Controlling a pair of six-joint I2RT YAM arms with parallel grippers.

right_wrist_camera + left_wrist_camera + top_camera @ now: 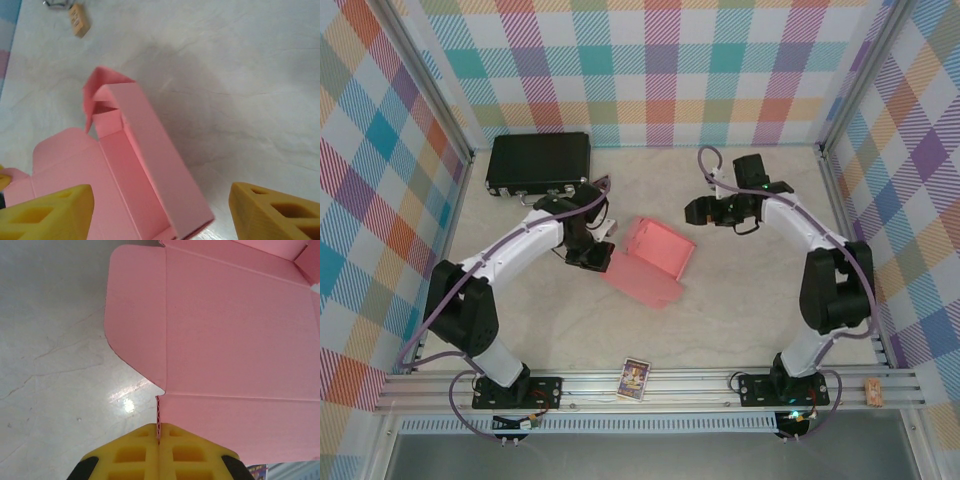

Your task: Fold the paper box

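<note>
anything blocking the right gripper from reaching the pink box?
Nothing visible. The right gripper, jaws open, hangs close to the folded-up wall of the paper box, with just air and bare table between them. The left gripper is shut on the flat flap's edge at the opposite side, out of that path.

Black case [538, 163] sits back-left; small card [635, 379] lies front-centre.

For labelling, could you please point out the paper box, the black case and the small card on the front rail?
paper box [658, 248]: top external view, floor of its folded-up tray.
black case [538, 158]: top external view, middle of its lid.
small card [635, 379]: top external view, centre of its face.
</note>
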